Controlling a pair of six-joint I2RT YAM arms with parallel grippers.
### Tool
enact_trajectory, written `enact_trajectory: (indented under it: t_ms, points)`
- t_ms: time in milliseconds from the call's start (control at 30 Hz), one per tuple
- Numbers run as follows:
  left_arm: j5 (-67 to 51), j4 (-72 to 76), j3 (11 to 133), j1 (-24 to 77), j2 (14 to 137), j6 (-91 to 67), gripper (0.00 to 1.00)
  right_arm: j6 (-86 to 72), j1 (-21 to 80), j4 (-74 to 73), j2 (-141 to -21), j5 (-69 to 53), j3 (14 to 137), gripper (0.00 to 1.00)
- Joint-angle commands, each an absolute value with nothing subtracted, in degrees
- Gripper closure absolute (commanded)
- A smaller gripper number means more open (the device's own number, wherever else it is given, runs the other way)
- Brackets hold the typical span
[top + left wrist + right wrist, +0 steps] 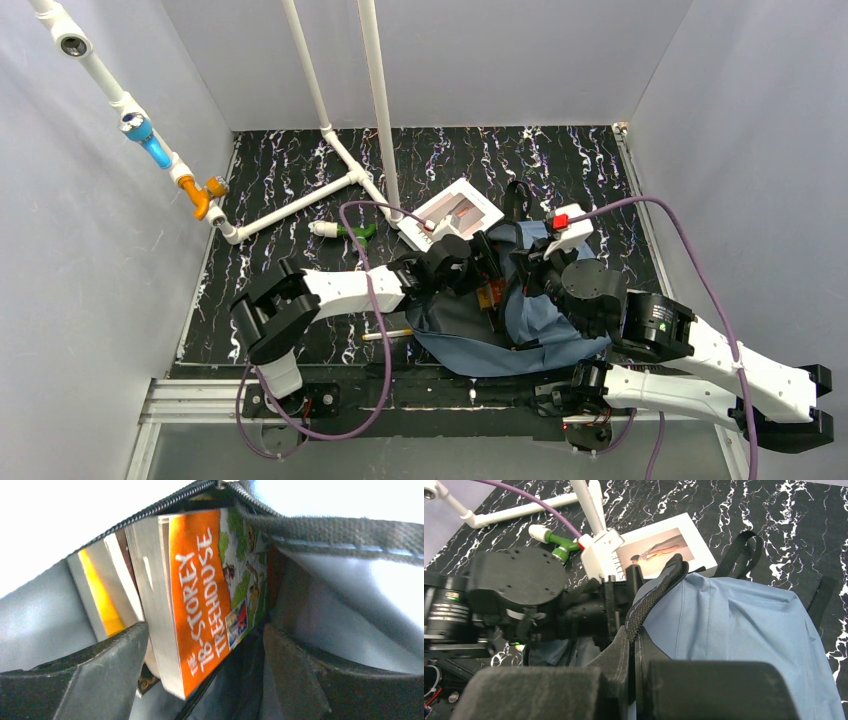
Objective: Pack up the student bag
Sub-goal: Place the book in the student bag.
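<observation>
the student bag lies on the black marbled tabletop at the lower centre-right of the top view, just beyond the two arm bases, and both arms reach in over it. in the right wrist view the right gripper has its jaws clenched on the bag's black woven strap, which rises from between them and curves up over the slate-blue fabric. the left gripper is at the bag's mouth with its jaws released and spread wide. between them, in the left wrist view, an orange book stands tilted inside the open zipper, its cover reading "the 78-storey treehouse". to the left of it, more books are packed side by side, one a yellow-edged book. i cannot tell whether the jaws touch any of the books. a white book lies flat on the tabletop just beyond the bag, in the upper middle of the top view, beside the foot of a white pipe frame. a green and white pipe fitting lies just left of that book. a thin pale stick lies near the bag's lower-left edge, below the left arm.
</observation>
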State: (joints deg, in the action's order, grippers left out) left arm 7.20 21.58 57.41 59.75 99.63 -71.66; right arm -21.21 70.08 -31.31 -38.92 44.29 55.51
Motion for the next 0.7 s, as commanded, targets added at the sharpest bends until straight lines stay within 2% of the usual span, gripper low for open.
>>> enact_trajectory:
  t_ms: [0, 133, 300, 400, 567, 667]
  points:
    - [3.8, 10.2, 58.1, 59.5, 91.8, -66.4, 0.04, -21.2, 70.0, -29.0, -38.3, 47.0, 57.1, 0.99]
    - [2.3, 7.3, 54.2, 59.4, 85.8, -63.5, 0.02, -21.2, 70.0, -30.5, -39.0, 46.6, 57.1, 0.99]
    - [2.4, 4.1, 50.0, 59.3, 72.1, -55.7, 0.02, -20.1, 70.0, -32.3, -40.5, 43.8, 56.5, 0.98]
    - [8.1, -7.8, 50.9, 59.3, 61.9, -49.5, 0.02, -17.5, 70.0, -31.7, -45.1, 33.8, 55.5, 0.97]
    - [22.5, -22.2, 49.7, 58.5, 46.7, -46.0, 0.02, -21.2, 71.6, -20.4, -59.1, 6.4, 47.1, 0.99]
    - [27.6, -26.6, 46.0, 58.2, 41.4, -48.3, 0.02, -27.6, 75.2, -15.1, -65.1, 5.7, 41.1, 0.99]
